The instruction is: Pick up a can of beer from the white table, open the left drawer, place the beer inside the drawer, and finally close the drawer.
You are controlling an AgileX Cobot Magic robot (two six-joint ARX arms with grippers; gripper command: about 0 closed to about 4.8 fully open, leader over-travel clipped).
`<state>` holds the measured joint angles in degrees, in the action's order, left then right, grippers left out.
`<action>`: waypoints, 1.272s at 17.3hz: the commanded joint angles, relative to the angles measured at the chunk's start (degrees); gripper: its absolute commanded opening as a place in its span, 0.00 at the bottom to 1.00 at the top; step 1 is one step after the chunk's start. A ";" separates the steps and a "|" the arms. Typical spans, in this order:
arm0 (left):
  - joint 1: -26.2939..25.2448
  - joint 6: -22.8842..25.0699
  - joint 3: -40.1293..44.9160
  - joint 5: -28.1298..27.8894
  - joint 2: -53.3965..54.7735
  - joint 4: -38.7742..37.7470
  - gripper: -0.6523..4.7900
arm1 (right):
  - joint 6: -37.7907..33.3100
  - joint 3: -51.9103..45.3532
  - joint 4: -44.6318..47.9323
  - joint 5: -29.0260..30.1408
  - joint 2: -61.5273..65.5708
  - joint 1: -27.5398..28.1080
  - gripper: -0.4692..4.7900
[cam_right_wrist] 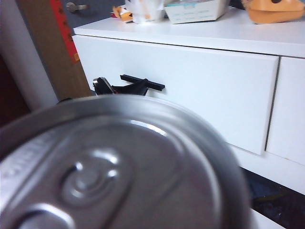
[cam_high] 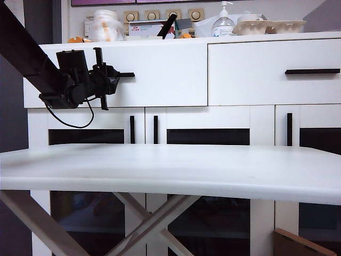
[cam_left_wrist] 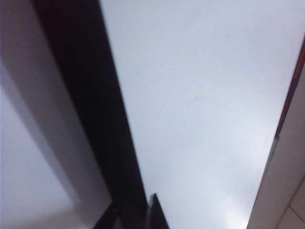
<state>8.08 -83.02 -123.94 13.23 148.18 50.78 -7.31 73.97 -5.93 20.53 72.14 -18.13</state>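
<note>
Up close in the right wrist view, the can of beer (cam_right_wrist: 119, 167) fills the lower part of the picture — only its silver lid shows, with the raised rim and the pull tab, blurred from nearness. The right gripper itself is not visible in any view; the can sits directly before its camera, apparently held there, though the fingers cannot be seen.

Beyond the can stands the left drawer (cam_right_wrist: 190, 90), a plain white front, shut flush with the cabinet. The left gripper (cam_high: 109, 79) is at the drawer's short black bar handle (cam_right_wrist: 143, 82), its jaws narrow and nearly closed; they pinch the handle. In the exterior view that gripper hangs in front of the drawer (cam_high: 160, 74), well above the white tabletop (cam_high: 170, 170). The can does not show in the exterior view. On the cabinet top above the right drawer stands a clear pump bottle (cam_high: 224, 24).
</note>
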 commanded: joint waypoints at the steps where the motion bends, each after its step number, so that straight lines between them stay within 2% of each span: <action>1: 0.11 0.92 -0.02 5.18 -1.53 10.23 0.11 | -0.17 0.66 3.58 -0.02 -0.74 0.00 0.08; 3: 0.11 0.94 0.96 5.16 -1.86 11.69 0.11 | -0.17 0.66 3.58 -0.02 -0.74 0.00 0.08; 7: 0.11 0.98 11.10 5.05 -6.03 14.53 0.11 | -0.17 0.66 3.56 -0.02 -0.74 0.00 0.08; 14: -0.24 3.10 42.88 0.87 -21.07 24.96 0.11 | -0.15 0.66 3.58 -0.07 -0.72 0.00 0.08; 22: -1.42 4.52 65.16 0.92 -33.66 30.45 0.11 | -0.20 0.66 3.52 0.17 -0.74 0.00 0.08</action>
<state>7.31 -81.19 -60.64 14.94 115.77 80.86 -7.31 73.97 -5.96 20.47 72.12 -17.98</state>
